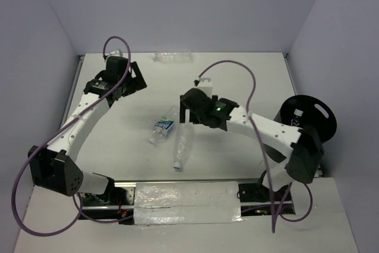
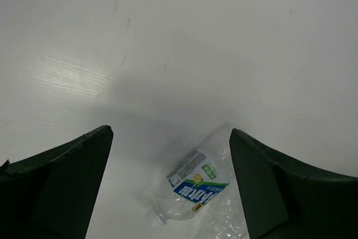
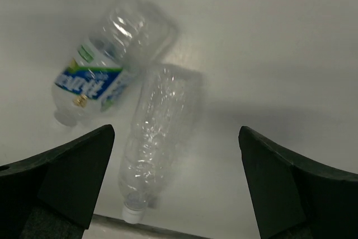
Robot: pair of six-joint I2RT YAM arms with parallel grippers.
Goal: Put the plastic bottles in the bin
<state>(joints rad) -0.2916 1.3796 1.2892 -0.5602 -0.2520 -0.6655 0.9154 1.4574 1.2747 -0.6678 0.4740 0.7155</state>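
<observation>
Your bin (image 1: 327, 124) half hidden behind the right arm (image 1: 266, 125), contents unreadable, far bottle (image 1: 172, 57) faint, left tool (image 2: 169, 138) and right tool (image 3: 176, 132) both spread wide, empty.

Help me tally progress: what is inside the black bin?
The bin shows a dark interior with two small pale glints; I cannot tell what they are. Its lower part is hidden behind the right arm.

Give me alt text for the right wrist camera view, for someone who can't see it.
Two clear plastic bottles lie on a white table, bases nearly meeting: a blue-and-white labelled bottle upper left, an unlabelled white-capped bottle pointing cap-down in frame. The right gripper hangs above, its dark jaws wide open at the lower corners.
</observation>
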